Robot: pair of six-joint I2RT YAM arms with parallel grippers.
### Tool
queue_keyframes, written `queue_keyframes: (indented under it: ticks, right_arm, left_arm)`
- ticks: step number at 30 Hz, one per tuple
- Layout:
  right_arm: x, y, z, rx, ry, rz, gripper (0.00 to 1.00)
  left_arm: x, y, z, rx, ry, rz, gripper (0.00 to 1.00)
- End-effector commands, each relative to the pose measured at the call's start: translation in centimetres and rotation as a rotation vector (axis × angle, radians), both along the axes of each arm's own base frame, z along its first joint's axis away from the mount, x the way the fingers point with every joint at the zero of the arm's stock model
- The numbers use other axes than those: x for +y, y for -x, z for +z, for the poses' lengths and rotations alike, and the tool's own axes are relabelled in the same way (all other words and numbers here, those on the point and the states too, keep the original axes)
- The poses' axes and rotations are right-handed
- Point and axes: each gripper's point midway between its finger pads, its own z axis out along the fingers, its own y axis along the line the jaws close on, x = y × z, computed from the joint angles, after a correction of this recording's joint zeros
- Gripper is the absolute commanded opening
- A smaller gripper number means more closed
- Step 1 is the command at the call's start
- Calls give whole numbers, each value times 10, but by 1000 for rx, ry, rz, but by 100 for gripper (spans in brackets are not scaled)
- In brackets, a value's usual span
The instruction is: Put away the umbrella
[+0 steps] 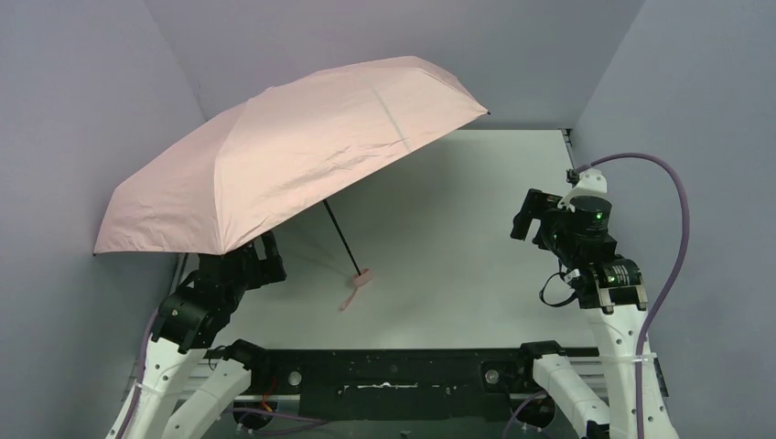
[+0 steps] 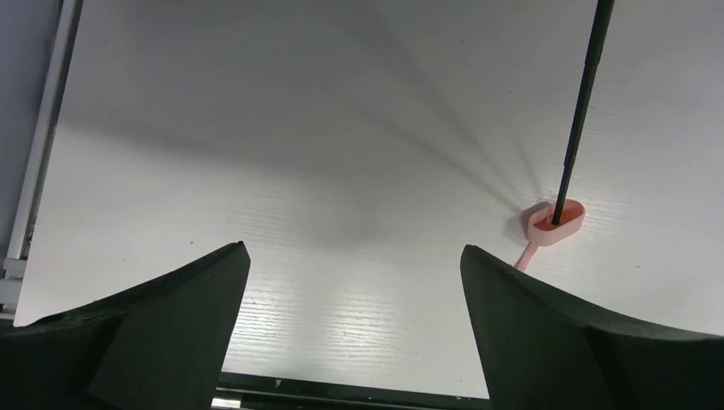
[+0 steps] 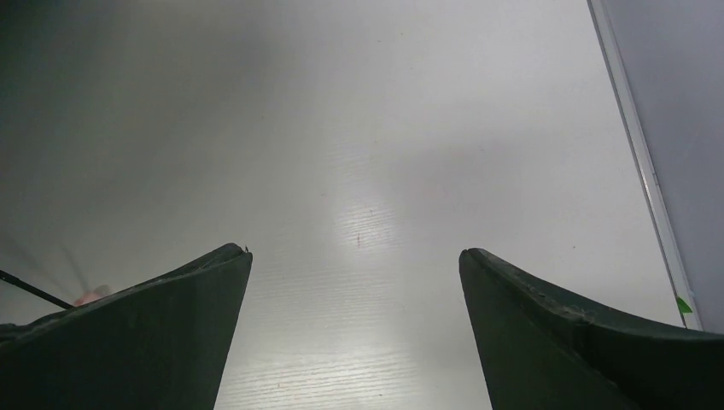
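As the umbrella (image 1: 302, 146) stands: it is seen fully open, its pale pink canopy tilted over the far left of the counter (image 1: 458, 274). The thin black shaft (image 1: 337, 230) slants down to the small pink handle (image 1: 364, 273), which is rested on the counter. The strap (image 1: 350, 297) is laid out from the handle toward the near edge.
Done: nothing of the task is judged complete. The canopy is not collapsed, the shaft is not pushed in, and the strap is not wrapped.
Remaining: by this judgement, everything. The ribs are to be folded, the shaft shortened, the fabric gathered and the strap fastened. No storing place is shown.
Left pincer (image 2: 352, 256): it is spread wide and nothing is held or touched. Only bare counter is seen between its fingers (image 2: 171, 316). It is placed beneath the near edge of the canopy. The handle is seen ahead and to its right, apart from it.
Right pincer (image 3: 354, 256): it is likewise spread wide and empty. It is raised over the right side of the counter, well apart from the umbrella. Only a sliver of shaft and a trace of pink are caught at the low left edge of its own view.
Stage: an approach is judged to be in hand, with no grasp made.
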Motion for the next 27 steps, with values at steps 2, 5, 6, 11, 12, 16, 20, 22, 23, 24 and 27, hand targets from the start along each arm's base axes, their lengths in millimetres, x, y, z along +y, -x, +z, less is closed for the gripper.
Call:
queue_keyframes:
  ticks: [2,5,6,11,12,16,20,22,23,24,27]
  right_arm:
    - [5,-11,25,-84,-19,16,100]
    - [5,-12,24,-91,-31,6,100]
    - [6,-12,24,-98,-39,6,100]
    - [13,-14,18,-89,-63,35,100]
    - [15,-14,16,-77,-61,49,100]
    - [37,-14,10,-60,-82,191,100]
    - [61,-23,-3,-63,-178,275,100]
    - [73,-28,-12,-51,-212,304,100]
    - [79,-31,-16,-52,-222,314,100]
    - [85,-35,-20,-60,-228,323,100]
    - [113,-45,-34,-76,-232,365,100]
  left_arm:
    - [2,-17,21,-55,28,76,94]
    - [-6,-15,23,-26,62,60,94]
    - [-9,-15,26,-30,78,44,94]
    - [-10,-14,36,-78,84,17,95]
    - [-9,-13,37,-82,72,9,95]
    - [-5,-8,34,-113,45,-22,95]
    - [-10,-2,32,-131,59,-68,96]
    - [-13,0,34,-147,71,-91,96]
    - [-14,0,34,-151,77,-98,96]
    - [-15,1,33,-156,79,-104,96]
    - [-14,4,33,-162,82,-108,96]
